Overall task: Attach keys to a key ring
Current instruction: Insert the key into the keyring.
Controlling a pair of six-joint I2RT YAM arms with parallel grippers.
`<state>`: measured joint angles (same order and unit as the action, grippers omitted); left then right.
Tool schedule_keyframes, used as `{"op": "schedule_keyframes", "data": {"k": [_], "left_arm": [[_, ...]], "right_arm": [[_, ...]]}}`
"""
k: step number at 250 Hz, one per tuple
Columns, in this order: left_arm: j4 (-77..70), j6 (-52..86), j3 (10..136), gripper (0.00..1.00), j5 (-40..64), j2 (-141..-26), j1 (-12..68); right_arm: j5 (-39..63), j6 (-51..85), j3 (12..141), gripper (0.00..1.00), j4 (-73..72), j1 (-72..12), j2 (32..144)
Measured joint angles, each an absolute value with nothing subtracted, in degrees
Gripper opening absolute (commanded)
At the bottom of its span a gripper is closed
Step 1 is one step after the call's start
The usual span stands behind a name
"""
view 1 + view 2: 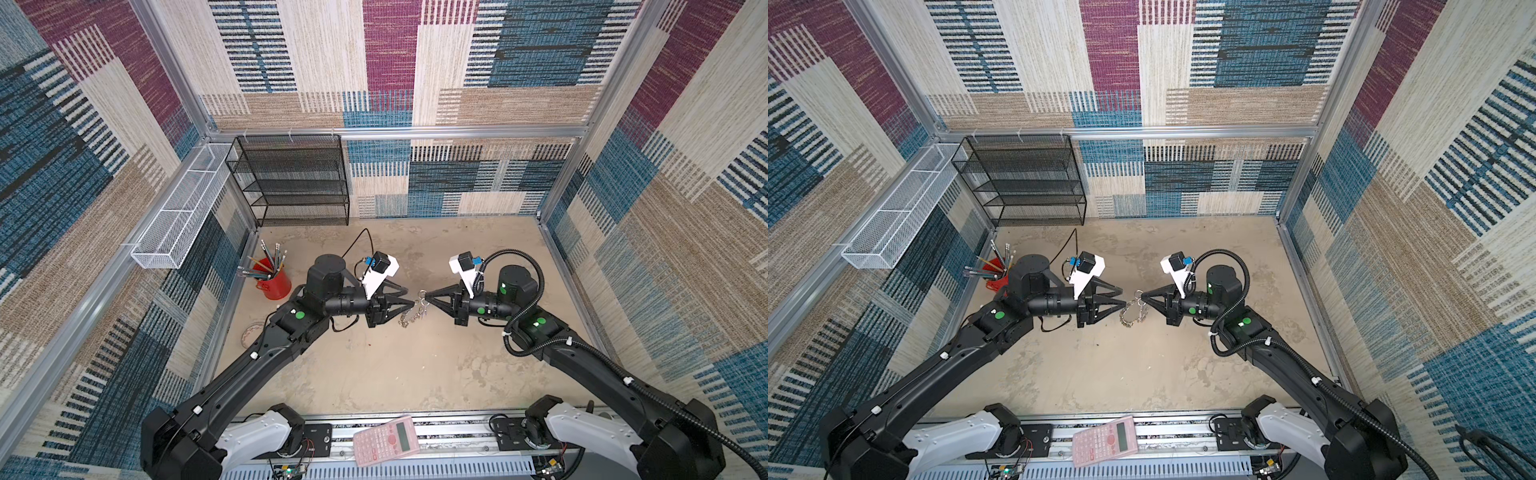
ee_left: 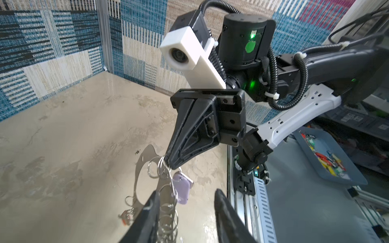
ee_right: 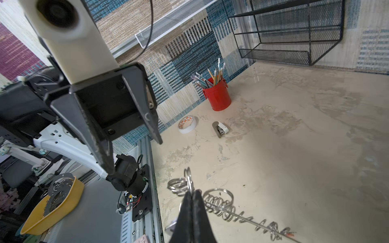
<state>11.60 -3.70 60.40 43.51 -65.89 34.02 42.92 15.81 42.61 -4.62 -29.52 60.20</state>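
Key ring (image 3: 221, 206) held up over the desk (image 1: 374, 374).
Right end effector (image 2: 168, 163) pressed together, pinching one end ring; left end effector (image 1: 410, 308) spread, gripping nothing. Lilac key (image 2: 182, 187) dangles just below the pinch. Looks light, floppy, swingy; thin wire rings likely slippery, so take a single ring flat-on, close to the pinch.

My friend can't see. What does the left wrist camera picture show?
The right fingers pinch one silver ring of the key ring, which dangles over the beige table with a lilac key hanging on it. The left fingers stand open beside the rings.
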Motion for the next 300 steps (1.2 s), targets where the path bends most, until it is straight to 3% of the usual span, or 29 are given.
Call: {"op": "schedule_keyframes", "data": {"k": [79, 191, 233, 262, 289, 300], "left_arm": [[35.46, -20.84, 77.36, 0.43, 43.81, -76.62, 34.26], [41.36, -25.71, 82.41, 0.38, 43.62, -82.24, 35.73], [41.91, -26.11, 83.79, 0.29, 43.53, -84.12, 36.29], [42.72, -26.68, 83.94, 0.17, 43.35, -84.84, 36.51], [42.92, -26.74, 84.01, 0.0, 43.16, -85.08, 36.51], [43.0, -26.81, 84.01, 0.0, 43.0, -85.08, 36.51]], "right_arm": [[41.47, 13.61, 43.72, 0.0, -1.32, -30.65, 59.96], [41.39, 12.8, 43.86, 0.0, -0.49, -31.86, 59.81], [41.41, 12.8, 43.83, 0.0, -0.49, -31.97, 59.81], [41.41, 12.8, 43.62, 0.0, -0.47, -32.03, 59.64], [41.41, 12.8, 43.46, 0.0, -0.45, -32.1, 59.48], [41.39, 12.12, 43.4, 0.0, -0.34, -32.14, 59.4]]}}
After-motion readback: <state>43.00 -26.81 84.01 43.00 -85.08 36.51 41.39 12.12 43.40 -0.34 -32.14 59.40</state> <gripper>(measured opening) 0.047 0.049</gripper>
